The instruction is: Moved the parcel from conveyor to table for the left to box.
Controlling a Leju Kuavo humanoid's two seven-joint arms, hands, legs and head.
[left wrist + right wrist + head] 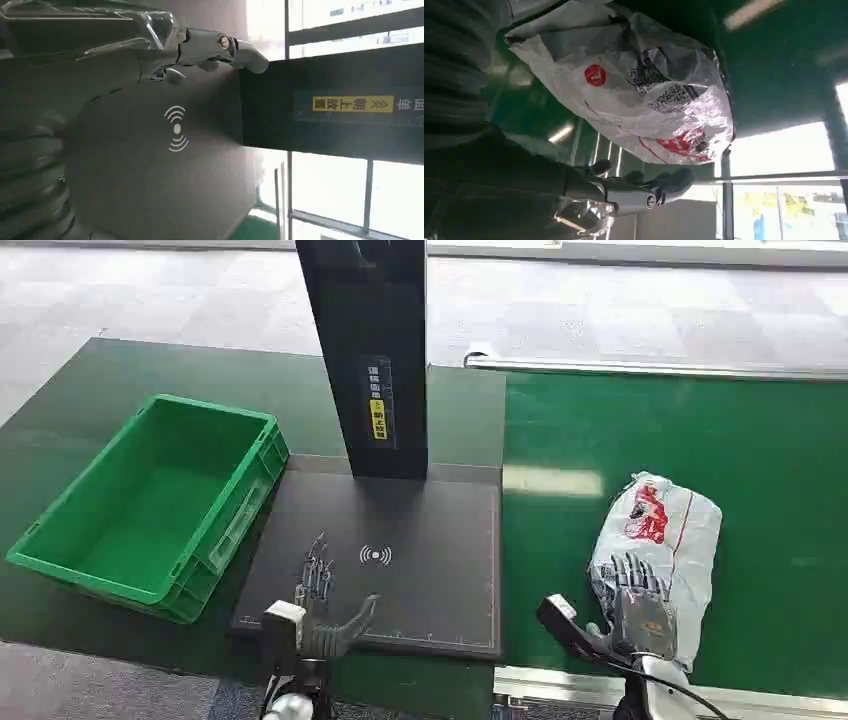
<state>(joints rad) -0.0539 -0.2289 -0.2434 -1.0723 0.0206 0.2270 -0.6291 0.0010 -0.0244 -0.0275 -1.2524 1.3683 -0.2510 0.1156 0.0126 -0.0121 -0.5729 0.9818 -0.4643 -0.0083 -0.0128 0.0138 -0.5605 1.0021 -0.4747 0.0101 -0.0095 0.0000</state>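
The parcel (662, 530) is a grey-white plastic mailer with red print, lying on the green conveyor belt (760, 460) at the right. My right hand (640, 600) lies over the parcel's near end, fingers spread and resting on it; the thumb sticks out to the side. From the right wrist, the parcel (649, 95) sits just past the thumb (659, 187), not enclosed. My left hand (318, 605) hovers open over the near edge of the black scanner plate (420, 570), holding nothing. The left wrist view has its fingers (225, 47) above the plate's wave symbol (176, 128).
An empty green plastic crate (150, 505) stands on the dark table at the left. A tall black scanner post (370, 360) rises from the back of the plate. A metal rail (650, 368) edges the conveyor's far side, another its near side.
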